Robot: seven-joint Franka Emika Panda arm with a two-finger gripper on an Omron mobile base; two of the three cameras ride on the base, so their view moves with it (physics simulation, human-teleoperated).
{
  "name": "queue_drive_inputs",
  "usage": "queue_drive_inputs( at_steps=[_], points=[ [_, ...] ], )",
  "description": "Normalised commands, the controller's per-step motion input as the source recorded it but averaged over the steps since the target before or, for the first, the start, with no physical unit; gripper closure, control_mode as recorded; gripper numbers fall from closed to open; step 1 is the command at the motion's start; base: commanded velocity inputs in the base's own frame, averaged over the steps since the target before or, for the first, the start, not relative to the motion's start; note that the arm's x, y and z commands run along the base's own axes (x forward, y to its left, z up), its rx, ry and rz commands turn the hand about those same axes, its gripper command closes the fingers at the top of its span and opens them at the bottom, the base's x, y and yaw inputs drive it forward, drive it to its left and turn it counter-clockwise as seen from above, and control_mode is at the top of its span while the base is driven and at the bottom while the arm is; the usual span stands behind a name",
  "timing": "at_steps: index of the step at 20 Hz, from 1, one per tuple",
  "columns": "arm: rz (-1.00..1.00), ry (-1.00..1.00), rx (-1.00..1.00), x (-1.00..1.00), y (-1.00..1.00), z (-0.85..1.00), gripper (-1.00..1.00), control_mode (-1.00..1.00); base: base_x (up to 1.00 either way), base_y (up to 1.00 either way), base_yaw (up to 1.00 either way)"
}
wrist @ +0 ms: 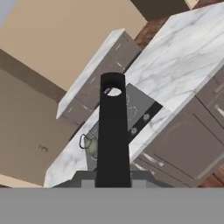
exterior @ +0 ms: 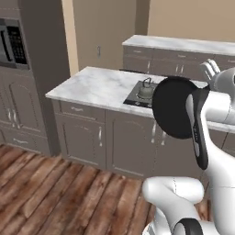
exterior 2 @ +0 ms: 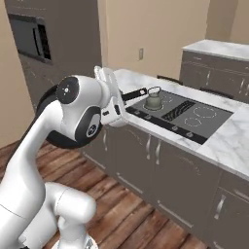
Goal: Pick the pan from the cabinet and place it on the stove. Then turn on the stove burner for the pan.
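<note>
Fingers (wrist: 113, 181) tight on pan (exterior: 172, 108) handle

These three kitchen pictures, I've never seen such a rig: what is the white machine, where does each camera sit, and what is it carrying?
All three are rendered, not filmed. The white machine is a robot arm on a driving base. Two cameras ride on the base, behind the arm to its left and right; the third sits on the hand. The gripper is shut on the handle of the pan, a black frying pan held in the air short of the counter. The stove is set into that counter, and a small teapot stands on it.
</note>
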Motion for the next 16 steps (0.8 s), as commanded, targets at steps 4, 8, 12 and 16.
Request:
queue_drive_inputs(
  at_steps=[4,8,12,16],
  points=[
    [0.00,0.00,0.00,0.00,0.00,0.00,1.00,1.00,0.57,0.21,-0.33],
    [0.00,0.00,0.00,0.00,0.00,0.00,1.00,1.00,0.59,0.21,-0.33],
    [0.00,0.00,0.00,0.00,0.00,0.00,1.00,1.00,0.58,0.20,-0.33],
    [0.00,0.00,0.00,0.00,0.00,0.00,1.00,1.00,0.60,0.23,-0.33]
  ],
)
